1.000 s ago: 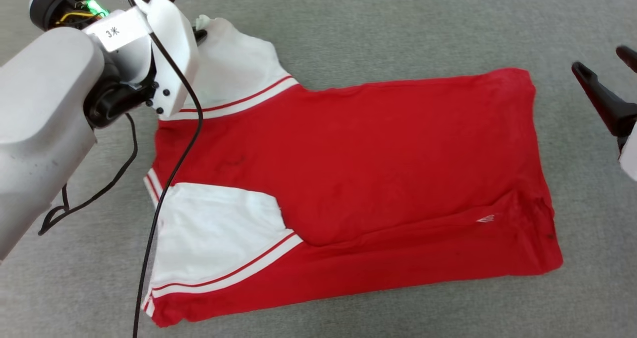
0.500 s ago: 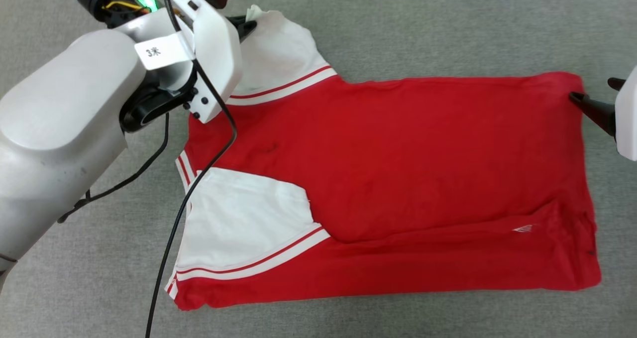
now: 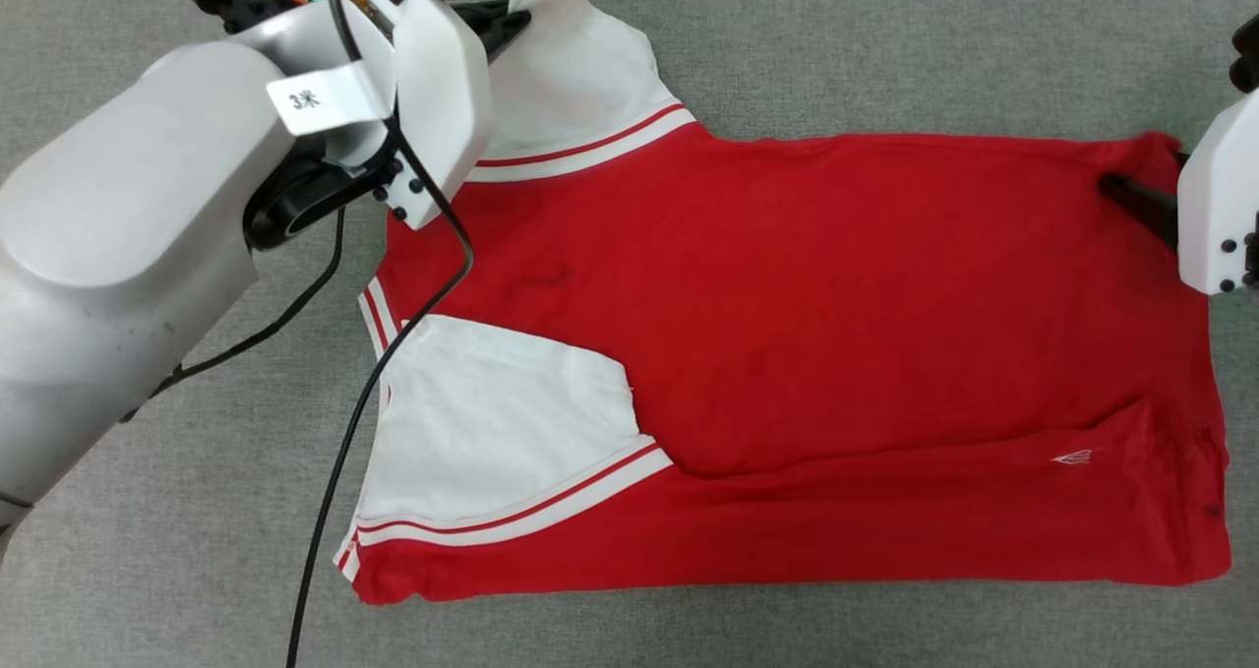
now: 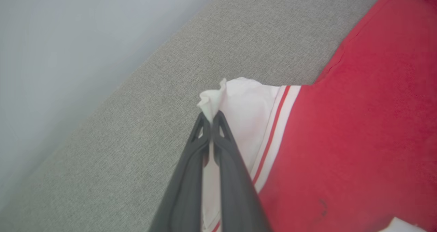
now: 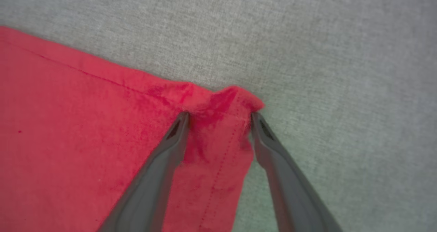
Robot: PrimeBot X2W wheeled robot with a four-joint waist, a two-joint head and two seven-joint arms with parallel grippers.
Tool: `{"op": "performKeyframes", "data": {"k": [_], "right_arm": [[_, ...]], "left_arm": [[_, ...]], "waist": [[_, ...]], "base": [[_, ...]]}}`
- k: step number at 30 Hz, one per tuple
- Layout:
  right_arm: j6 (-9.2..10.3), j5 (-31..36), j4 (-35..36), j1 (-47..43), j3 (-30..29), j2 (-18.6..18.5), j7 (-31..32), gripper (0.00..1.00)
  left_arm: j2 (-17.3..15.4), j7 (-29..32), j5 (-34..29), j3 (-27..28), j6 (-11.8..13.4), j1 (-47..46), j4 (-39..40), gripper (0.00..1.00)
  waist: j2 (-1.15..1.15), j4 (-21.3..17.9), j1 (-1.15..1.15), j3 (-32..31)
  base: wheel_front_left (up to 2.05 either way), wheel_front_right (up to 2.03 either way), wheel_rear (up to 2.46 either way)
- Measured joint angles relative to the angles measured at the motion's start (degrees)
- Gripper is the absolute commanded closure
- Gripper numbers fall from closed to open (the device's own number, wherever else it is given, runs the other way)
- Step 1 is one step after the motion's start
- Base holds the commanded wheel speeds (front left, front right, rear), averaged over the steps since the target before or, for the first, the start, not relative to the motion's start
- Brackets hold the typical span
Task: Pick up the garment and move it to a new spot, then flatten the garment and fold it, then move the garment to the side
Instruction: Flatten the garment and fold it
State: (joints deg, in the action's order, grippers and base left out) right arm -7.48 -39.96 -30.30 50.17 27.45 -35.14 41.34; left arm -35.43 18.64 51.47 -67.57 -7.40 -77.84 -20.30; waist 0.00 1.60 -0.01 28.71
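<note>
The garment (image 3: 787, 304), a red T-shirt with white sleeves, lies flat on the grey surface with its near long edge folded over. My left gripper (image 3: 521, 14) is shut on the tip of the far white sleeve (image 4: 249, 102). In the left wrist view the left gripper (image 4: 211, 117) pinches a small bunch of white cloth. My right gripper (image 3: 1146, 168) is at the far right hem corner. In the right wrist view the right gripper (image 5: 219, 117) stands open, its fingers pressing down either side of the puckered red corner (image 5: 222, 102).
A black cable (image 3: 393, 353) hangs from my left forearm (image 3: 128, 235) across the near white sleeve (image 3: 502, 422). Grey fabric surface (image 3: 885, 48) surrounds the shirt. A pale wall (image 4: 68, 37) borders the surface beyond the sleeve in the left wrist view.
The head camera has shifted, so the whole picture slid. My right gripper has come in from the right onto the shirt's far hem corner. The left gripper has kept its hold on the sleeve tip.
</note>
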Motion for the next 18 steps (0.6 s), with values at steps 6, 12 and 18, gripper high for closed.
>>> {"op": "performKeyframes", "data": {"k": [6,12,18], "right_arm": [[-0.02,-1.3,-2.1,0.5,2.6,0.9,-6.6,1.00],[-0.03,-1.6,-2.2,-0.3,6.6,0.6,-14.4,1.00],[-0.03,-3.7,-1.7,-3.8,9.9,-0.7,-20.0,1.00]], "left_arm": [[-0.1,-2.2,0.9,-0.4,0.0,1.3,-2.1,1.00],[-0.8,-5.3,2.3,-0.5,0.0,5.0,-3.6,1.00],[-3.0,-7.1,4.1,-0.7,0.9,10.4,-2.2,1.00]], "waist": [[0.00,-0.7,0.00,-1.2],[0.00,-1.5,0.00,-4.9],[0.00,-2.0,0.00,-9.6]], "base": [[0.00,0.00,0.00],[0.00,0.00,0.00],[0.00,0.00,0.00]]}}
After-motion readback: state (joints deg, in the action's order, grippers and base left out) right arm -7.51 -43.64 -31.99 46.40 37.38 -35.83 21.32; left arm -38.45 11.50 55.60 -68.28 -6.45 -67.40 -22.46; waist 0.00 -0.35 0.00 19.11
